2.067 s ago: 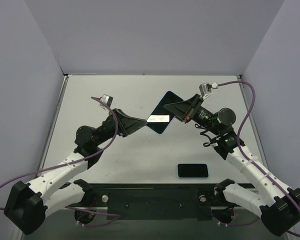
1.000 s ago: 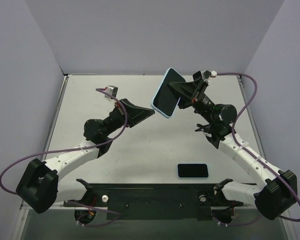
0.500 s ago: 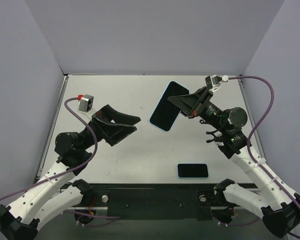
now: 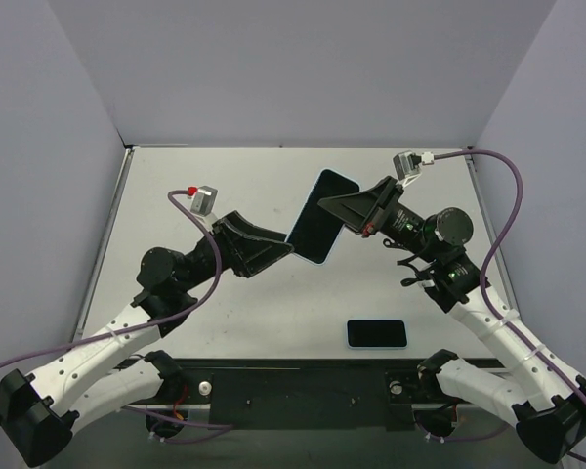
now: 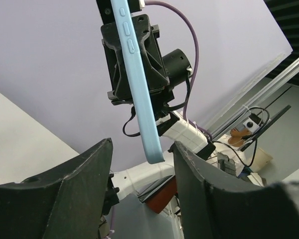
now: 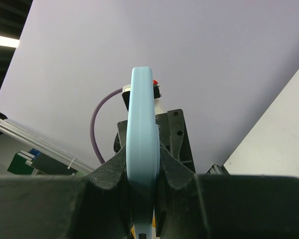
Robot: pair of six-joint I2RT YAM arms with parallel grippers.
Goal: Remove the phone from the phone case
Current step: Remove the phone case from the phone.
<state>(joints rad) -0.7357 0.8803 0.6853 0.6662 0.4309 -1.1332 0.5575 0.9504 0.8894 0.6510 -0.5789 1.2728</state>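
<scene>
Risk no. 1 is a drop: R gripper [image 6: 142,172] is pinched shut across the thin edge of the case [image 5: 138,89], a narrow hold, w/ the case held in the air above mid-table [image 4: 215,186], tilted, dark phone [image 4: 313,230] face up and apparently seated inside. L gripper [image 5: 142,149] has jaws apart, straddling the case's lower end w/ a gap each side, holding nothing. If L closes off-centre it likely levers the case about R's pinch and twists it loose; nothing is underneath but bare table. Risk no. 2: L clamping case and phone together would press the phone in, not free it; purchase needs to be on one part only, my judgement. Risk no. 3: the phone pops out w/ no jaw on it and falls. Risk no. 4: fingertips of both arms sit near each other, so contact is possible on any overshoot. Room: open table below and toward the back wall; side walls well apart from both arms. Second device [image 4: 377,333], dark w/ pale rim, lies near the front rail [image 4: 293,376], right of centre, apart from the held case but within a bounce. R cable [image 4: 503,210] loops toward the right wall; snag looks unlikely.
</scene>
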